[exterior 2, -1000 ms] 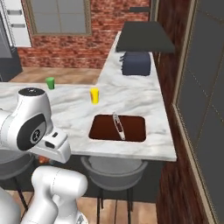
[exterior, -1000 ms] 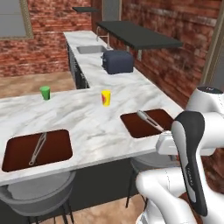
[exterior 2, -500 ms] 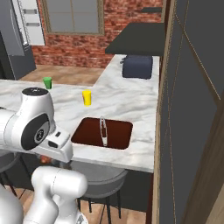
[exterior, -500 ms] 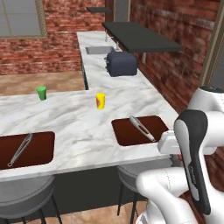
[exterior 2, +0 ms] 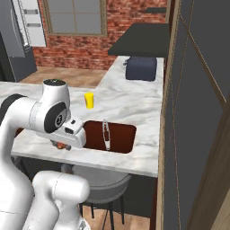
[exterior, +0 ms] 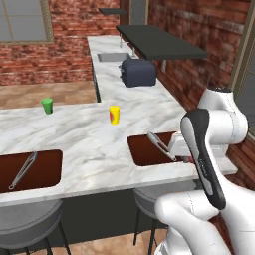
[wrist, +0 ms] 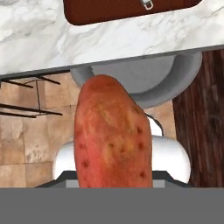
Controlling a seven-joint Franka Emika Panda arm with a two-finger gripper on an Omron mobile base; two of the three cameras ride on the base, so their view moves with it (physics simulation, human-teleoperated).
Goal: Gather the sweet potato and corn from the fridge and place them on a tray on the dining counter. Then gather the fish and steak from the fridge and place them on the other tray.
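A reddish-orange sweet potato (wrist: 113, 135) stands large in the hand view, held in my shut gripper (exterior 2: 62, 144), whose fingertips it hides. The hand hangs just off the near edge of the white marble dining counter (exterior: 89, 144), above a grey stool (wrist: 140, 74). One dark reddish-brown tray (exterior: 142, 152) (exterior 2: 121, 134) (wrist: 109, 11) lies on the counter right by the hand, with metal tongs (exterior: 159, 144) on it. The other tray (exterior: 47, 167) lies further left, also with tongs (exterior: 22, 170). The grey fridge (exterior 2: 11, 49) stands far off at the left.
On the counter stand a yellow-and-red cup (exterior: 114, 114) (exterior 2: 89, 99), a green cup (exterior: 47, 105) and a dark toaster (exterior: 138, 72) (exterior 2: 140, 68). Grey stools (exterior: 30, 224) (exterior 2: 101, 179) sit under the near edge. A brick wall with a large framed window closes off the right.
The whole picture has shifted: the base has driven closer to the counter's right end, so the nearer tray now looks closer. The gripper stays shut on the sweet potato.
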